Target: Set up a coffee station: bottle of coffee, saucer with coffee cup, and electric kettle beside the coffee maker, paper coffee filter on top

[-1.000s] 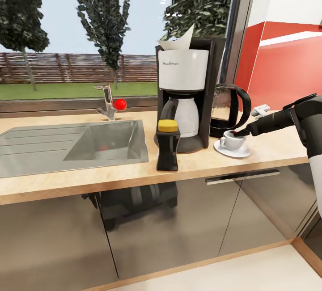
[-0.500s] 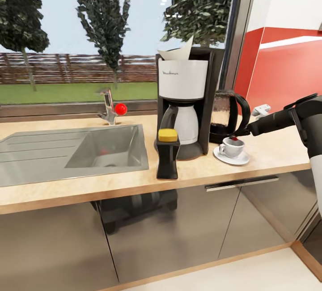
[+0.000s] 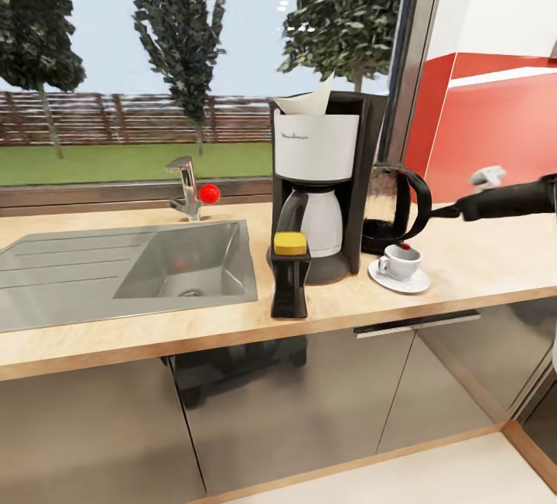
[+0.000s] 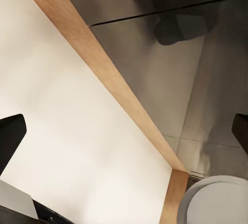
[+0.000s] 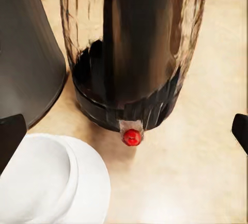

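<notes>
- With every piece of the coffee station now standing on the counter (image 3: 464, 272), my right gripper (image 3: 451, 213) hangs just beside the kettle's handle, its jaws spread wide and holding nothing: the right wrist view shows one dark fingertip at each edge of the picture with open air between.
- Judged from this layout, the step in hand is backing my right arm away. To do it well I would draw straight back from the kettle (image 3: 393, 198), keeping level so I neither hook the handle nor knock the cup below.
- One coffee maker (image 3: 325, 179) stands at the back of the counter, right of the sink (image 3: 124, 264).
- One paper filter (image 3: 308, 100) sits on top of the coffee maker, its pointed edge standing up.
- One kettle stands just right of the coffee maker, its red switch (image 5: 132, 137) facing my right wrist camera.
- One cup (image 3: 401, 260) rests on one saucer (image 3: 399, 280), in front of the kettle and near the coffee maker's right side.
- One coffee bottle (image 3: 291, 275) with a yellow cap stands in front of the coffee maker, nearer the counter's front edge.
- One tap (image 3: 184, 188) with a red knob rises behind the sink.
- My left gripper (image 4: 124, 131) hangs low, looking down at pale floor (image 4: 77, 146), a wooden skirting strip and dark cabinet fronts (image 4: 181, 79); its jaws are also wide apart and empty.
- Main risk, as I see it: a careless sweep could tip the cup off its saucer.
</notes>
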{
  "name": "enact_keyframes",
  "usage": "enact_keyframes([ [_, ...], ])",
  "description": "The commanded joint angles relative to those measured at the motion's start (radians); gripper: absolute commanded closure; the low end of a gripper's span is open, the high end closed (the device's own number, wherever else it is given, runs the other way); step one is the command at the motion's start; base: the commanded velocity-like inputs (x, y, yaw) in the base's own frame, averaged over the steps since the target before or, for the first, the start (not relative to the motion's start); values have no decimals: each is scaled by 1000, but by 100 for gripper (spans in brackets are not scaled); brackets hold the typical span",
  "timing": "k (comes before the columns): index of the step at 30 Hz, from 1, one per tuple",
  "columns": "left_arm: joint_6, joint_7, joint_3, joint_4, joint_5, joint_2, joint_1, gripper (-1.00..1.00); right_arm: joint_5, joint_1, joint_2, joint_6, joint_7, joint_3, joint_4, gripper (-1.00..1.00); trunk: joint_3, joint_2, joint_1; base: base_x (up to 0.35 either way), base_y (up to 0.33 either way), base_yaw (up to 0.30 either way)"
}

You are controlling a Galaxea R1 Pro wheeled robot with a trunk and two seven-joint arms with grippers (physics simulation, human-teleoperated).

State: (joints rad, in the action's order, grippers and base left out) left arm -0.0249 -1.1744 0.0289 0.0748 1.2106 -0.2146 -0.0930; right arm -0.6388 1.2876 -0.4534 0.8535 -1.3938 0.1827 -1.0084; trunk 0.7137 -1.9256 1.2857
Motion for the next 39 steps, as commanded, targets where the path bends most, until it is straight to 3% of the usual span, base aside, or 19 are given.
enact_keyframes([
  [1, -3, -1, 3, 2, 3, 0, -1, -100, -10, 1, 0, 5, -11, 8, -1, -100, 1, 0, 0, 0, 0, 0],
  [11, -3, -1, 3, 2, 3, 0, -1, -100, -9, 1, -1, -6, -14, 30, -1, -100, 1, 0, 0, -52, 0, 0],
  [27, -3, -1, 3, 2, 3, 0, -1, -100, -9, -41, -1, -9, -62, 32, -4, -100, 1, 0, 0, -318, 0, 0],
  [28, -3, -1, 3, 2, 3, 0, -1, -100, -8, -60, -1, -57, -80, 33, -4, -100, 1, 0, 0, -331, 0, 0],
  [30, -3, -1, 3, 2, 3, 0, -1, -100, -9, -65, -1, -77, -109, 36, -4, -100, 1, 0, 0, -331, 0, 0],
  [33, -3, -1, 3, 2, 3, 0, -1, -100, -9, -79, -1, -96, -149, 98, -6, -100, 1, 0, 0, -331, 0, 0],
  [39, -3, -1, 3, 2, 3, 0, -1, -100, -9, -105, -1, -101, -156, 118, -24, -100, 1, 0, 0, -331, 0, 0],
])
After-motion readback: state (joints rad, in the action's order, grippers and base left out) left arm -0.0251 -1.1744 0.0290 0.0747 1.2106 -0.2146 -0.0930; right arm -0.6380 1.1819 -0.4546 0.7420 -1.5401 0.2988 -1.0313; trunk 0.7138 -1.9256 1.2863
